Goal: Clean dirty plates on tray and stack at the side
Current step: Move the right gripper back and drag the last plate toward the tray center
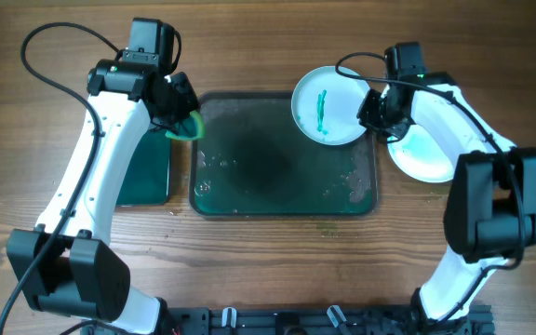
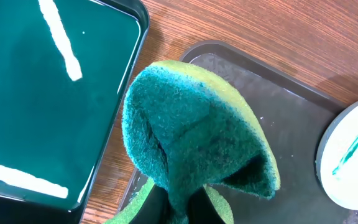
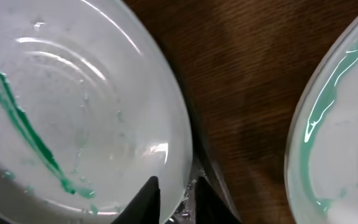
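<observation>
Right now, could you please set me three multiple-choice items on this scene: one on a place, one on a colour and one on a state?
1. Where is the green-and-yellow cloth?
A. at the far left corner of the dark grey-green rectangular tray
B. on the table right of the tray
C. inside a plate

2. What colour is the smear on the round white plate at the tray's far right corner?
A. red
B. green
C. brown

3. What state is the right gripper in?
A. open, clear of everything
B. shut on the cloth
C. closing on the white plate's rim

Answers: 1 A, the left gripper holds it at that corner; 2 B, green streaks show in the overhead and right wrist views; 3 C, its fingers are closing around the rim in the right wrist view.
</observation>
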`<state>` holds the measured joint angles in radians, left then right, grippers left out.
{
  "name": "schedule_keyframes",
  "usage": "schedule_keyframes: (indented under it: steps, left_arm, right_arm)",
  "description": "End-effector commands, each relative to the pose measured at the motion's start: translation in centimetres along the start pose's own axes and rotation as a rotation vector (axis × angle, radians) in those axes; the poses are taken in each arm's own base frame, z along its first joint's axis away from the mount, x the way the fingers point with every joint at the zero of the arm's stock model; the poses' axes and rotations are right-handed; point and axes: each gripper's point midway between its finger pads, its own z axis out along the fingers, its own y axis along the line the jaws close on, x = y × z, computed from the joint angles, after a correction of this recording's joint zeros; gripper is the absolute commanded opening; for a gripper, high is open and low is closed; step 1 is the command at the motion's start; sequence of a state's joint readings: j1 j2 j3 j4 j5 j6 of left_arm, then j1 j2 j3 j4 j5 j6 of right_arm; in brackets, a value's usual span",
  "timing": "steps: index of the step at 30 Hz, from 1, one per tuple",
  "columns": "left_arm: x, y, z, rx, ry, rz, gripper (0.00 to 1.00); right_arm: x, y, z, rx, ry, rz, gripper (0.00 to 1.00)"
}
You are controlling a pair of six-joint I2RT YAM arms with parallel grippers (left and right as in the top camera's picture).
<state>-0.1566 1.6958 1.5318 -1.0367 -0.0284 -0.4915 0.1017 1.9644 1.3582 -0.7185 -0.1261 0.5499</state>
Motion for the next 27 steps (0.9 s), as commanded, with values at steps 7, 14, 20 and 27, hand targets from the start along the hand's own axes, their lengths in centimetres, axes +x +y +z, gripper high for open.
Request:
schedule_keyframes:
  steps: [7, 14, 20, 27]
  left_arm:
    - [-0.4, 0.0, 0.0, -0.005, -0.011, 0.011, 0.04]
    - [-0.4, 0.0, 0.0, -0.005, -0.012, 0.011, 0.04]
    - [-0.4, 0.0, 0.0, -0.005, -0.011, 0.011, 0.04]
    - [-0.4, 0.0, 0.0, -0.005, -0.011, 0.011, 0.04]
  right_arm:
    - [1.7, 0.3, 2.7, 0.0, 0.071, -0.033, 0.04]
    - [5.5, 3.9, 2.5, -0.133, 0.194, -0.219, 0.04]
    - [10.3, 5.6, 2.3, -0.124, 0.306, -0.369, 0.05]
    - [8.1, 6.1, 2.8, -0.138, 0.201, -0.536, 0.55]
